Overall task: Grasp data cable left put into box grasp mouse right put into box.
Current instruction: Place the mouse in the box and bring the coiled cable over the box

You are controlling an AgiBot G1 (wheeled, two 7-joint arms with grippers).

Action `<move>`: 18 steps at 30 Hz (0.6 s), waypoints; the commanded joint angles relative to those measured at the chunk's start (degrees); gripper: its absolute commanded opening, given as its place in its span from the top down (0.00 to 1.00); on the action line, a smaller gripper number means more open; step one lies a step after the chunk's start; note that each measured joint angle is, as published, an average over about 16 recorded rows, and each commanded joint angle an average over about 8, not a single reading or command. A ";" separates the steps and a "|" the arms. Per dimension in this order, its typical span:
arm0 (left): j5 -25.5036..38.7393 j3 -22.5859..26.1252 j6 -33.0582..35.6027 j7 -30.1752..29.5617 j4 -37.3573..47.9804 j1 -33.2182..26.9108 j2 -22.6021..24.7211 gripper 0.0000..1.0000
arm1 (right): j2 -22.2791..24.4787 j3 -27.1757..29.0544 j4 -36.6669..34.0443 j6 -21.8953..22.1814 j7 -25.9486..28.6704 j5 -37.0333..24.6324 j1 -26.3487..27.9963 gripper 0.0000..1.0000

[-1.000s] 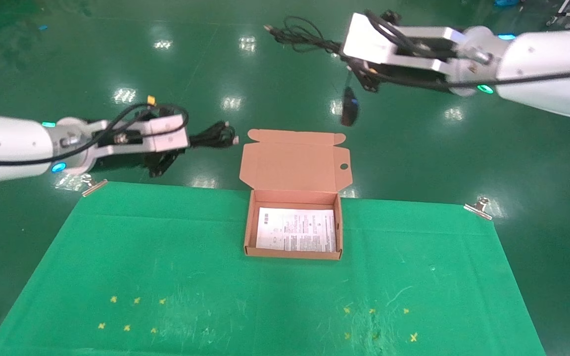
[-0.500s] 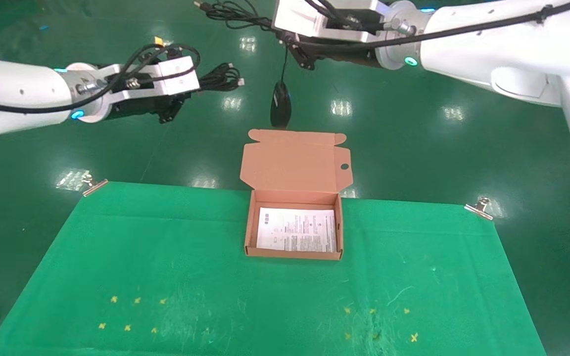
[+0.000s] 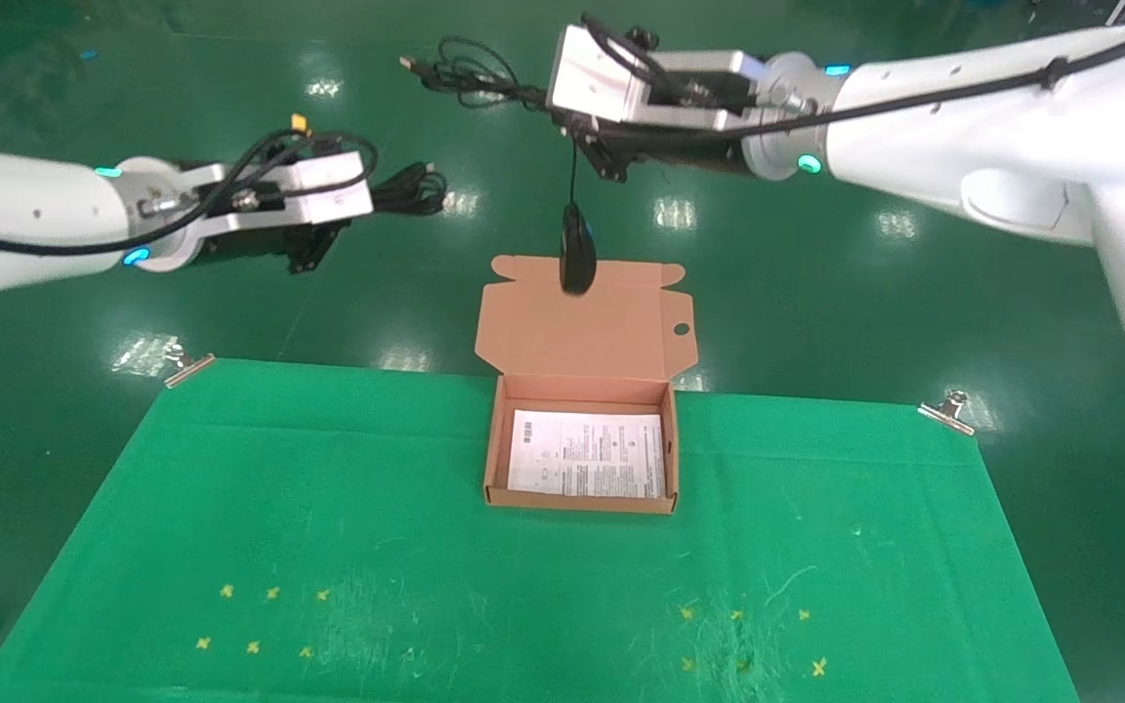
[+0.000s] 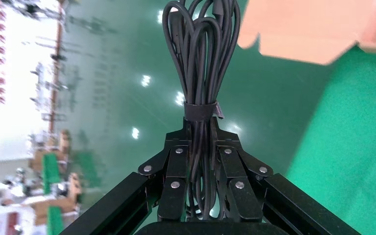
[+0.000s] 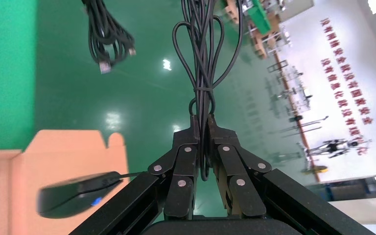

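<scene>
Green everywhere: shiny green floor behind, green cloth (image 3: 523, 586) on the table, and the box (image 3: 496, 459) sitting open at the cloth's far edge, flap up, white printed sheet (image 3: 586, 465) flat inside.

We've got both things in the air right now. Our left gripper (image 4: 200, 161) is clamped tight on the data cable (image 4: 201, 58) just below its little strap, up and off to the left of the box over the floor. Bundled like that it looks fairly stiff and holds its shape, so the spot near the strap seems like the right place to pinch.

Our right gripper (image 5: 203, 142) is closed on the mouse's cord (image 5: 201, 63), not on the mouse itself. So the mouse (image 3: 576, 249) just dangles on the thin cord in front of the raised flap, above the box. It's light, but our guess is it'll swing like a pendulum, so lowering it slowly makes sense. Smooth oval shell looks slippery, so the cord is probably the easier hold anyway.
</scene>
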 commanded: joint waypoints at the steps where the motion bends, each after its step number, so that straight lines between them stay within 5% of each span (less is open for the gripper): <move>1: -0.06 0.20 0.64 -0.06 -0.33 0.65 -0.53 1.00 | 0.09 -0.26 -0.14 -0.20 0.06 -0.02 -0.64 1.00; 18: 6.51 1.33 5.54 -8.03 -3.08 2.80 -2.37 1.00 | -1.72 -5.61 -2.93 2.22 0.32 1.45 -6.20 1.00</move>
